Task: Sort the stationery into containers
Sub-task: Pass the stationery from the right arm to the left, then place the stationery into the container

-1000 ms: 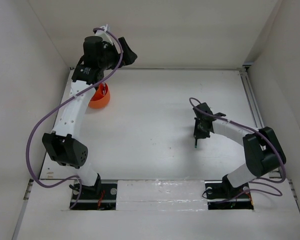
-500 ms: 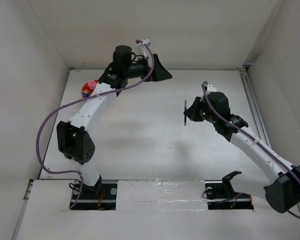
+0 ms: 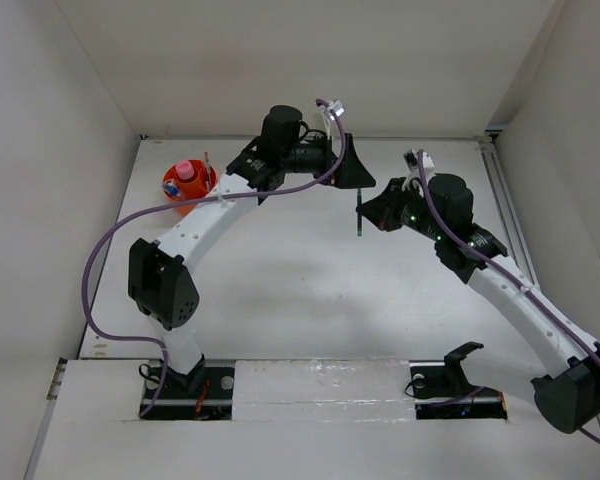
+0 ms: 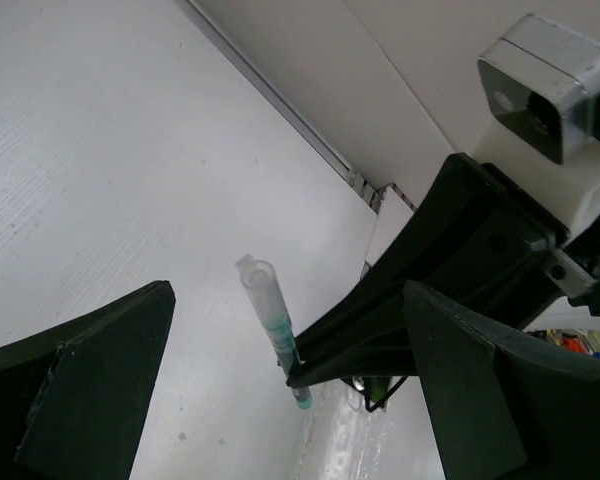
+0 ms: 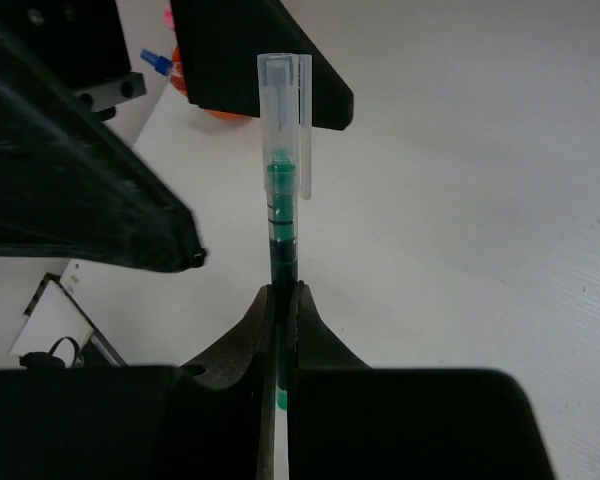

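My right gripper point(image 3: 364, 220) point(image 5: 282, 295) is shut on the lower end of the dark green pen point(image 3: 359, 214) point(image 5: 282, 200) with a clear cap and holds it upright, well above the table. My left gripper point(image 3: 352, 166) point(image 4: 288, 295) is open, its wide jaws on either side of the pen point(image 4: 273, 325) without touching it. The orange cup point(image 3: 176, 200) stands at the far left of the table with the pink tube point(image 3: 185, 170), a blue-capped bottle point(image 3: 168, 187) and a thin pen in it. Its edge point(image 5: 218, 112) shows behind the left fingers point(image 5: 90, 190) in the right wrist view.
White walls enclose the table on the left, back and right. A metal rail point(image 3: 502, 200) runs along the right edge. The left arm's purple cable point(image 3: 110, 250) loops over the left side of the table.
The right gripper lifted the green pen off the table and carried it up and left. The left gripper swung right, away from the orange cup, to meet the pen.
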Motion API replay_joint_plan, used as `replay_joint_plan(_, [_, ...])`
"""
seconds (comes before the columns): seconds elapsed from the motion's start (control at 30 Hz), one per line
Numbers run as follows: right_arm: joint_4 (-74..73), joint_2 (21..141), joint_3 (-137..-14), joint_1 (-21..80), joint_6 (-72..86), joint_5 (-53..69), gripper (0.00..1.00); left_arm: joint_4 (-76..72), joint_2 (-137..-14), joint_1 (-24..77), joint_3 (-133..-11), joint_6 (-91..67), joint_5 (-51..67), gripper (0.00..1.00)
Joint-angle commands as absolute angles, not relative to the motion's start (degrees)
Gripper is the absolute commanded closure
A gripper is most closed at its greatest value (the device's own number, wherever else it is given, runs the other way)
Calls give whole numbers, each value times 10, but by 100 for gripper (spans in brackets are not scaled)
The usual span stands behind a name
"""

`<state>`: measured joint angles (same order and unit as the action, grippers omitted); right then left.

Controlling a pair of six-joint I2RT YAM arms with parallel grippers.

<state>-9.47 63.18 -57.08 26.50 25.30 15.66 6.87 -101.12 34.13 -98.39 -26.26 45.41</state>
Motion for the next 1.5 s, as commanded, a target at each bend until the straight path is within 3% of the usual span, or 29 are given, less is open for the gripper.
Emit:
replay_joint_plan(0.0, [-52, 610, -597, 274, 258, 176, 100, 55, -1010, 345, -986, -247, 436, 6])
replay_joint_plan(0.07, [-52, 605, -597, 274, 264, 176, 100, 55, -1016, 345, -986, -247, 436, 11])
replay_joint_plan(0.13, [-46, 599, -597, 274, 270, 184, 100, 55, -1023, 345, -992, -247, 441, 22])
replay_joint_plan(0.33, [-22, 599, -592, 274, 284, 216, 100, 49, -1029, 345, -1003, -247, 453, 66])
replay_joint_plan(0.37, [-17, 599, -592, 274, 284, 216, 100, 49, -1029, 345, -1003, -252, 453, 80])
replay_joint_plan(0.43, [-11, 599, -586, 274, 284, 223, 100, 49, -1029, 345, -1008, -252, 453, 94])
replay_joint_plan(0.47, [-5, 599, -586, 274, 284, 231, 97, 49, -1029, 345, -1014, -252, 453, 100])
replay_joint_plan(0.5, [-5, 599, -580, 274, 284, 231, 62, 49, -1029, 345, -1014, -252, 446, 100])
replay_joint_plan(0.53, [-5, 591, -580, 274, 284, 222, 44, 49, -1029, 345, -1020, -252, 426, 100])
replay_joint_plan(0.57, [-5, 585, -571, 274, 284, 203, 34, 59, -1029, 345, -1029, -242, 413, 100])
replay_joint_plan(0.6, [-5, 579, -558, 274, 284, 189, 14, 70, -1029, 345, -1040, -230, 397, 100])
replay_joint_plan(0.67, [-11, 561, -547, 274, 284, 167, 0, 128, -1034, 345, -1069, -191, 312, 100])
replay_joint_plan(0.9, [-83, 521, -512, 258, 257, 110, 0, 206, -1070, 307, -1161, -85, 45, 100])
replay_joint_plan(1.03, [-105, 489, -497, 258, 246, 115, 0, 220, -1118, 259, -1229, -27, -34, 100])
replay_joint_plan(1.17, [-135, 458, -483, 258, 240, 123, 0, 240, -1172, 178, -1295, -19, -63, 100])
replay_joint_plan(1.47, [-139, 422, -443, 258, 247, 163, 0, 207, -1188, 75, -1238, -58, -88, 100])
